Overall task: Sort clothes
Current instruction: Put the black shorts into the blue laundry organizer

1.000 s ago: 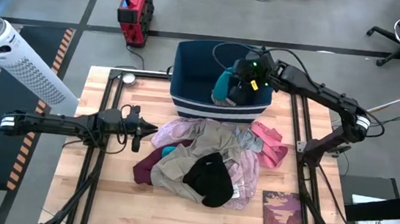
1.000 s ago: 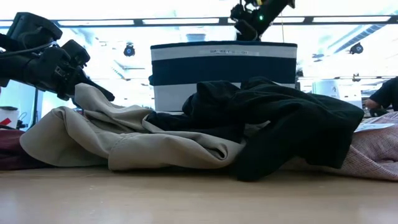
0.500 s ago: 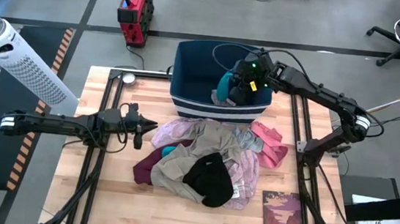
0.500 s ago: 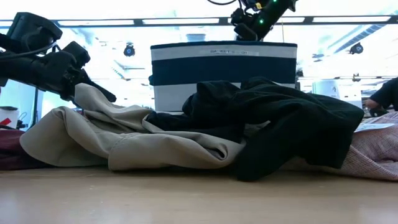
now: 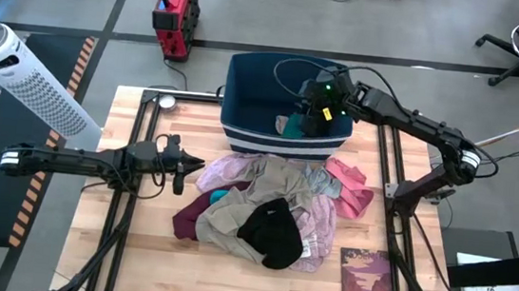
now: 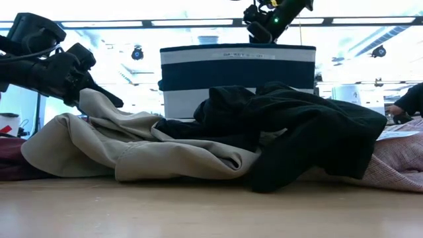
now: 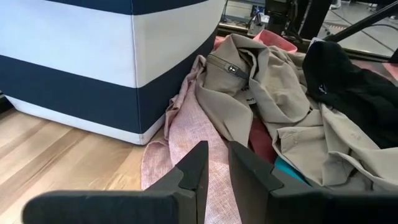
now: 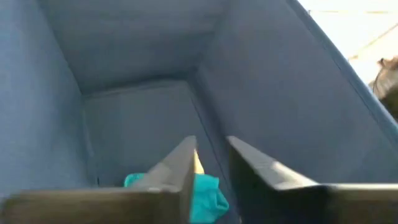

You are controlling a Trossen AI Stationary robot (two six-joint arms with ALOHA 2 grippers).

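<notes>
One teal garment (image 5: 283, 124) lies inside the dark blue bin (image 5: 246, 87); the right gripper (image 5: 312, 112) hangs above it, jaws narrow with a small gap, holding nothing. On the table (image 5: 135, 248) one pile: mauve-pink (image 5: 228, 173), tan (image 5: 270, 189), black (image 5: 272, 231), maroon (image 5: 190, 220), grey (image 5: 318, 182), coral pink (image 5: 351, 188) pieces. Left gripper (image 5: 181, 164) sits beside the pile, jaws narrow, empty.

Soft matt cloth clothes (image 5: 267, 213) lie on a smooth pale wood table (image 5: 135, 248) beside a fabric bin (image 5: 243, 115).
</notes>
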